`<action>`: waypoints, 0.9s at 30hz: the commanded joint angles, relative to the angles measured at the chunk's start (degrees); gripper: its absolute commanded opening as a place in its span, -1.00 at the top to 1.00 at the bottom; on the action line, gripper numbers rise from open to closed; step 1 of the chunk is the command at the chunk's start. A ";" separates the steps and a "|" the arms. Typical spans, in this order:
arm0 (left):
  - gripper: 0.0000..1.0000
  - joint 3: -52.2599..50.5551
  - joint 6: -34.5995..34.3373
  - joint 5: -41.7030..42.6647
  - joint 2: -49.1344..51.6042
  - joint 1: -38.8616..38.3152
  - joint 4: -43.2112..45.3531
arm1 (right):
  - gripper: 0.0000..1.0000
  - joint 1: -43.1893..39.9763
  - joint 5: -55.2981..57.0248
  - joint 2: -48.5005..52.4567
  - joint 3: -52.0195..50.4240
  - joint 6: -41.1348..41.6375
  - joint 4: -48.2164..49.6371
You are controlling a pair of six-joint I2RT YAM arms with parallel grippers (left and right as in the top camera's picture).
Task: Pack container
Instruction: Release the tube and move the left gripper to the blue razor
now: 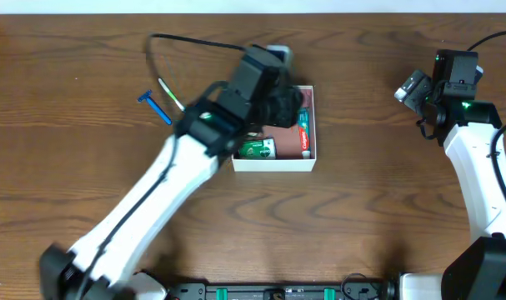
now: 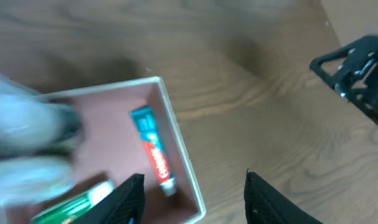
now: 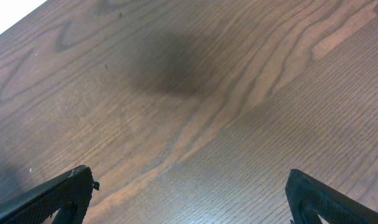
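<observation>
The container [image 1: 312, 161] is a shallow white-walled box with a reddish-brown floor [image 2: 108, 124]. Inside lie a red and teal toothpaste tube [image 2: 152, 151], also seen along the right wall [image 1: 304, 133], and a small green and white box near the front. A pale blurred thing [image 2: 20, 149] sits at the box's left side; I cannot tell what it is. My left gripper [image 1: 284, 107] hangs over the box, open [image 2: 192, 202], with nothing between its fingers. My right gripper [image 1: 411, 87] is far to the right, open wide [image 3: 189, 199] above bare wood.
A blue razor [image 1: 157, 107] and a thin green and white stick [image 1: 171, 92] lie on the table left of the box. The left arm [image 1: 152, 200] crosses the table diagonally. The right arm's black frame [image 2: 357, 68] shows in the left wrist view.
</observation>
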 commanded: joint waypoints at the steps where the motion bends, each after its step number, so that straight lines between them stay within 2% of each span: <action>1: -0.04 2.95 3.34 -7.10 -8.37 4.28 -4.37 | -0.98 -0.50 0.17 0.26 0.17 -0.76 -0.07; 6: -0.04 2.91 5.27 -15.76 -15.47 13.00 -13.14 | -0.99 -0.50 0.17 0.26 0.17 -0.76 -0.07; 11: -0.04 1.92 5.70 -19.63 -14.69 21.38 -15.65 | -0.99 -0.50 0.17 0.26 0.17 -0.76 -0.07; 16: -0.04 1.22 5.51 -19.63 -6.64 27.28 -14.75 | -0.98 -0.50 0.17 0.26 0.17 -0.76 -0.07; 19: -0.04 1.22 3.13 -19.63 -0.46 29.94 -12.94 | -0.98 -0.50 0.17 0.26 0.17 -0.76 -0.07; 22: -0.04 1.22 0.22 -19.58 5.22 31.78 -10.58 | -0.99 -0.50 0.17 0.26 0.17 -0.76 -0.07; 27: -0.04 1.22 -0.87 -19.56 12.17 33.33 -7.19 | -0.99 -0.50 0.17 0.26 0.17 -0.76 -0.07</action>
